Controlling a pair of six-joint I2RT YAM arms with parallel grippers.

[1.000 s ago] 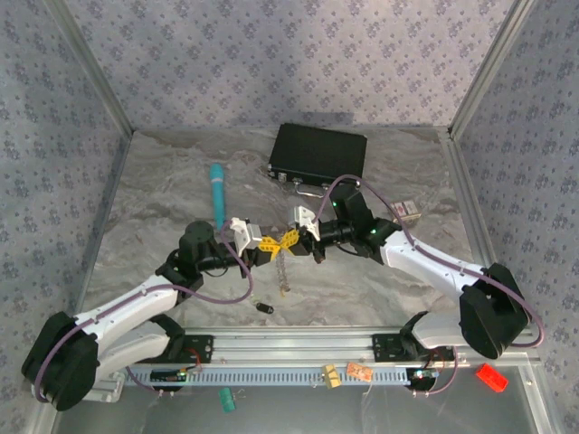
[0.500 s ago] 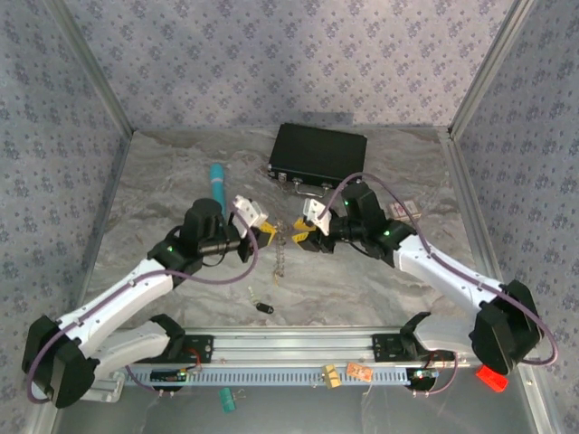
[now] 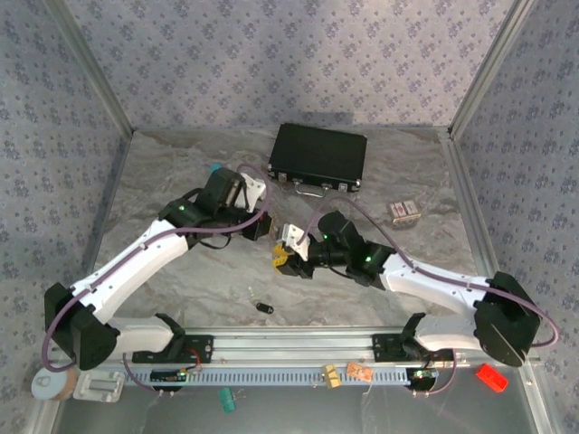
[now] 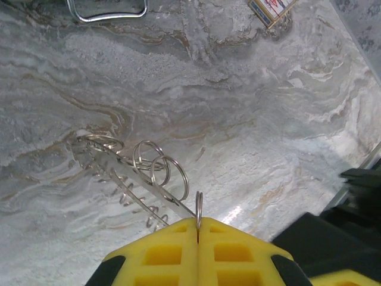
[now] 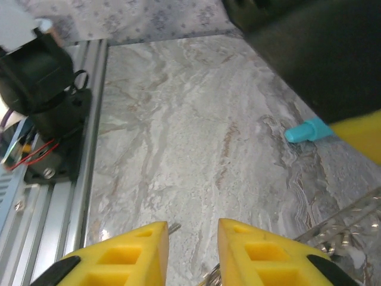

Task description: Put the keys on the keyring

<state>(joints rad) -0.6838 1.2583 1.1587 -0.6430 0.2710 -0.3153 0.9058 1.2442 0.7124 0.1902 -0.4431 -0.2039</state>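
My left gripper (image 4: 198, 225) is shut on the edge of the keyring (image 4: 199, 205), a thin silvery metal ring. More metal loops (image 4: 171, 174) and a slim silvery strip hang from it just above the marble table. In the top view the left gripper (image 3: 265, 229) sits mid-table, and my right gripper (image 3: 281, 259) is close beside it, lower and to the right. The right gripper (image 5: 192, 238) is open with bare table between its fingers; a bit of metal loop (image 5: 209, 276) peeks in at the bottom. Two keys lie near the front: a black-headed one (image 3: 263, 307) and a silvery one (image 3: 251, 291).
A black case (image 3: 318, 155) with a metal handle (image 4: 107, 11) lies at the back. A teal pen (image 5: 306, 131) lies left of it, partly under the left arm. A small card box (image 3: 404, 211) is at the right. The metal rail (image 3: 298, 344) runs along the front edge.
The two grippers, joined mid-table a second ago, have parted. The left arm swung back and left with the ring. The right gripper opened and dropped toward the front left.
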